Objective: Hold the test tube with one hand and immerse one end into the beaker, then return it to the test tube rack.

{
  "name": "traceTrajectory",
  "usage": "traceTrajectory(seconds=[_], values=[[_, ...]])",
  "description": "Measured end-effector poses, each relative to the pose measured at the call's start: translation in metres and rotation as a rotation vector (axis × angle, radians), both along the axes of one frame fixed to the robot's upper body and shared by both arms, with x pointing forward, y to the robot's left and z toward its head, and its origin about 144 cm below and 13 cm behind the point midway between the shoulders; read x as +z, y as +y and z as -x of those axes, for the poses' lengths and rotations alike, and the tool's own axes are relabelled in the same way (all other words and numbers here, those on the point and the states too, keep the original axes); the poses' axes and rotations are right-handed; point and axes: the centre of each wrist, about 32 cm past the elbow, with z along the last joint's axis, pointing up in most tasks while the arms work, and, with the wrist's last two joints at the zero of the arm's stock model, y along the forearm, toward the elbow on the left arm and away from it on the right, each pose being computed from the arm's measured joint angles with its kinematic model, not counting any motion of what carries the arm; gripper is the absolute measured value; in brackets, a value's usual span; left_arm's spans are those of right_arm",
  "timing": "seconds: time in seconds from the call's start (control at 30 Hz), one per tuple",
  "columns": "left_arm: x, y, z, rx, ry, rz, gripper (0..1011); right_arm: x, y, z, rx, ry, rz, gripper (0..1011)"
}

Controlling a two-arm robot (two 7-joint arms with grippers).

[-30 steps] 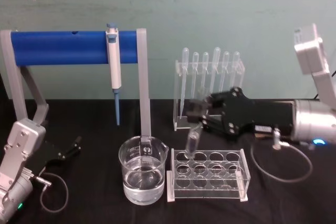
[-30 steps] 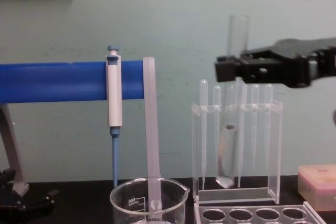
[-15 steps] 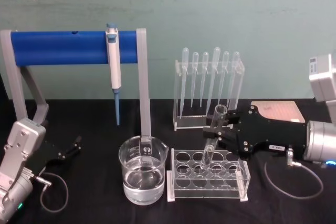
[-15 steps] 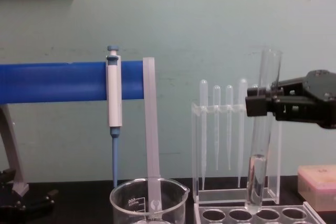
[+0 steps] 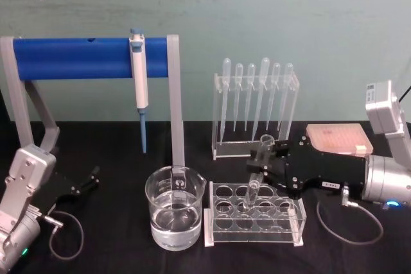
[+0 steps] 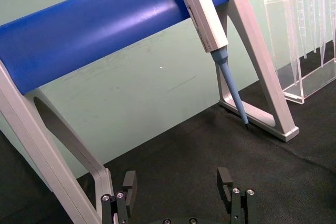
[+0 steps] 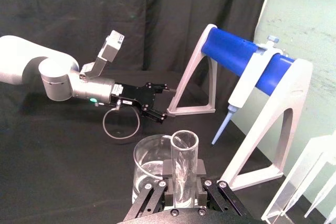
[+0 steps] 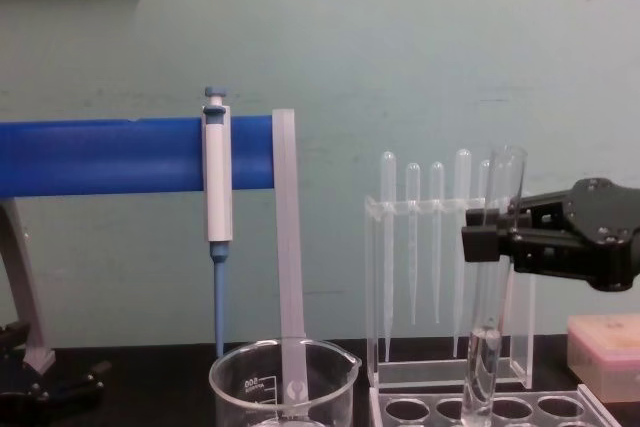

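Note:
My right gripper [image 5: 258, 163] is shut on the test tube [image 5: 252, 194], a clear glass tube that stands nearly upright. It grips the tube below the flared rim. In the chest view the test tube [image 8: 483, 347] reaches down from the right gripper [image 8: 487, 244] into a hole of the clear rack [image 8: 520, 409]. The beaker [image 5: 174, 215], holding some clear liquid, stands just left of the rack [image 5: 253, 221], apart from the tube. In the right wrist view the tube [image 7: 184, 166] rises in front of the beaker [image 7: 149, 158]. My left gripper [image 5: 83, 183] rests open at the table's left.
A blue bar stand [image 5: 90, 57] carries a blue-and-white pipettor [image 5: 139, 75] behind the beaker. A clear holder of thin pipettes [image 5: 255, 104] stands behind the rack. A pink box [image 5: 339, 138] lies at the back right. A cable [image 5: 350, 226] loops below my right wrist.
My right gripper has come down and drawn back to the right, setting the tube upright; its lower end now sits in a rack hole. The left arm has not moved.

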Motion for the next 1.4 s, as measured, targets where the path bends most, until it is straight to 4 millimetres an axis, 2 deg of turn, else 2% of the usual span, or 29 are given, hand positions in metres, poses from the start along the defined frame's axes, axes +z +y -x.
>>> traceTrajectory(seconds=[1.4], values=[[0.0,0.0,0.0,0.0,0.0,0.0,1000,-0.053,0.002,-0.009,-0.012,0.078,-0.01,226]])
